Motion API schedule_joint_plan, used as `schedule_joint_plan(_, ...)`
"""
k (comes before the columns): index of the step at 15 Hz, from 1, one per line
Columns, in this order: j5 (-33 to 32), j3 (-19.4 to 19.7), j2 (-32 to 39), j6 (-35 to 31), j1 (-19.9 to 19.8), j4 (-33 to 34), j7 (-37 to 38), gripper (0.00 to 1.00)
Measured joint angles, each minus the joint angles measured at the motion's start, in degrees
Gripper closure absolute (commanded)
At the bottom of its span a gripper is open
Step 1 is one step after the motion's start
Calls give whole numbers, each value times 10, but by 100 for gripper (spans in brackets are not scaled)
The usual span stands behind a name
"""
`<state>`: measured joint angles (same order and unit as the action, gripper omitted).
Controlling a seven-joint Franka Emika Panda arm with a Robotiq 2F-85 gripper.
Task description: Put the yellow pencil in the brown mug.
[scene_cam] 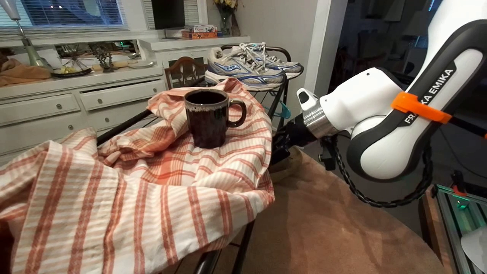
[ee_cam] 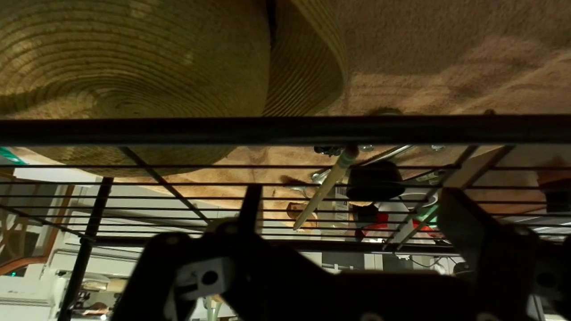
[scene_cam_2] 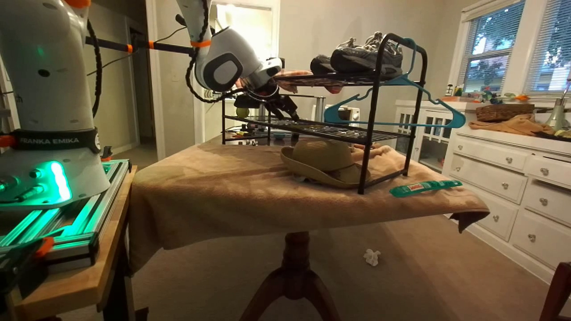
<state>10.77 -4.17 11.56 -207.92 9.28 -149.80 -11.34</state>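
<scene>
Our claw (ee_cam: 351, 189) is spread wide!
We spot the yellow pencil (ee_cam: 324, 191) on the wire shelf (ee_cam: 178, 131), and the brown mug (scene_cam: 207, 127) stands upright on striped cloth (scene_cam: 125, 213).

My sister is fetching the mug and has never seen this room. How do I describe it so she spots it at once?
Find the black rack; a red-striped cloth drapes over its top, near the sneakers. The brown mug stands upright on that cloth. Unlike the cloth and sneakers, it is a dark, glossy cylinder with one loop handle.
</scene>
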Motion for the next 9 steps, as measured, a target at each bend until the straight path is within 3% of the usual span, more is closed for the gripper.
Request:
schedule_joint_plan(4,3,1,10,-1,0,12,0,0)
schedule_joint_plan(9,6,1,22,-6,0,19,0,25)
